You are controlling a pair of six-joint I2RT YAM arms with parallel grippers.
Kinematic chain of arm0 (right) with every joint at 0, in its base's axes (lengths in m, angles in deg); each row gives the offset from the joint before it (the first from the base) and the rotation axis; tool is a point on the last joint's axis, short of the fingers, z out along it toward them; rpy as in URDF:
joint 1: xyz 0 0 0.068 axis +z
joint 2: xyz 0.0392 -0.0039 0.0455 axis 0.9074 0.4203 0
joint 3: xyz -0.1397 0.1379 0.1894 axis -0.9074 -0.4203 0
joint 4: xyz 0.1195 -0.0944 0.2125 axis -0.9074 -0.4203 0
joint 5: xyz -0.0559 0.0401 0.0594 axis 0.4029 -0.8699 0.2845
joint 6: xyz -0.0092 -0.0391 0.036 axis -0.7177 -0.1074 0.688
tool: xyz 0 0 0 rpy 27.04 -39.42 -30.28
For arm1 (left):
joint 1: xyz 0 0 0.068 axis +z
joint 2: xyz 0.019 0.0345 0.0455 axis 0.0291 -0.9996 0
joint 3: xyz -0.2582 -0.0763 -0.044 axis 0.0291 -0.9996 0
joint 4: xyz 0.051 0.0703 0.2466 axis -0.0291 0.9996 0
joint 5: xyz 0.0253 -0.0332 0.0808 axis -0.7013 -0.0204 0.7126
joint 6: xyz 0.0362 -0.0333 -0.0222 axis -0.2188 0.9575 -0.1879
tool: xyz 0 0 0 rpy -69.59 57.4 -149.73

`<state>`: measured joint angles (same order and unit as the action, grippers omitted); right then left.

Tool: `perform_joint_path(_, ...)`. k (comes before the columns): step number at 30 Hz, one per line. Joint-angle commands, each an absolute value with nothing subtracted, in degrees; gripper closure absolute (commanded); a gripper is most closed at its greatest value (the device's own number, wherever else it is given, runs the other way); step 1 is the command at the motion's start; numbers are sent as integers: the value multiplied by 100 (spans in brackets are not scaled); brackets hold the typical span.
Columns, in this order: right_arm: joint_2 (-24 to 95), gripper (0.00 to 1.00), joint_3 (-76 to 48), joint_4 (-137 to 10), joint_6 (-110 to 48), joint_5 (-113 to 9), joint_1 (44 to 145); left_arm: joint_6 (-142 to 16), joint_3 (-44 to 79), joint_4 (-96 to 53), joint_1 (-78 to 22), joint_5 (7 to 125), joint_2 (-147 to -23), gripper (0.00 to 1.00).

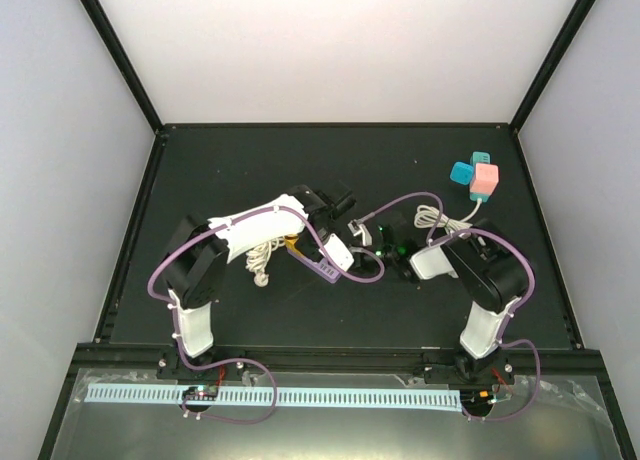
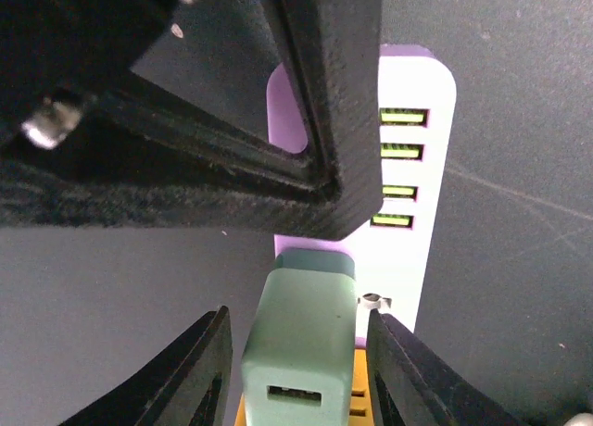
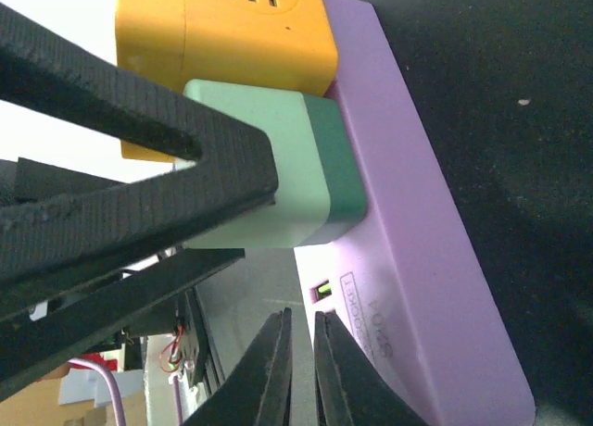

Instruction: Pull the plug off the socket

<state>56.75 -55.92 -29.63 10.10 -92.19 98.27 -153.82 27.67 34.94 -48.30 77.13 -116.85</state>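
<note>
Scene count: 2 arms, 1 purple power strip (image 2: 417,148), 2 blocks plugged into it. The strip lies about mid-table (image 1: 250,160), slightly left of centre, between the two claws. On it are 1 green plug (image 2: 301,333), seated in its socket, and 1 orange adapter (image 3: 232,28) touching it on the left side. There are 4 green-lit slots (image 2: 403,117) in a row on the strip's face, just right of the green plug. The left gripper (image 2: 296,319) is open around the green plug, not yet clamping it, at a medium opening, one finger on each of two opposite sides; its own view shows only thin slivers beside the plug, and the right wrist view shows both fingers around it. The right gripper (image 3: 299,319) has its fingers nearly together with only a hairline gap, holds nothing, and has its tips just beside the strip's long side, right of the plug. There is 1 white coiled cable (image 1: 262,258) under the left arm. At far right, well apart, is a cluster of cube adapters: 1 pink (image 1: 486,181), plus teal (image 1: 464,171) whose count I can't tell, and 1 white cord (image 1: 432,218) running from it towards the right arm.
</note>
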Motion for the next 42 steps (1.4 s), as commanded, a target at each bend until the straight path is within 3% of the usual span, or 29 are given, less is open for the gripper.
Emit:
perform_joint_path(1,5744,89,-5499,-2993,963,-9134,9930,-15423,2855,3434,-4861,7945,-11752,59)
perform_joint_path(6,5932,90,-5418,-3206,865,-9066,9954,-15414,2822,3403,-4866,8018,-11748,60)
perform_joint_path(15,6061,91,-5156,-3962,503,-8772,9943,-15312,2947,3601,-4916,7617,-11514,80)
perform_joint_path(23,6342,93,-4909,-4681,291,-8418,9943,-15336,2925,3570,-4948,7400,-11229,87)
perform_joint_path(42,6462,94,-4831,-4894,84,-8309,9933,-15397,3344,4243,-4893,7443,-10448,91)
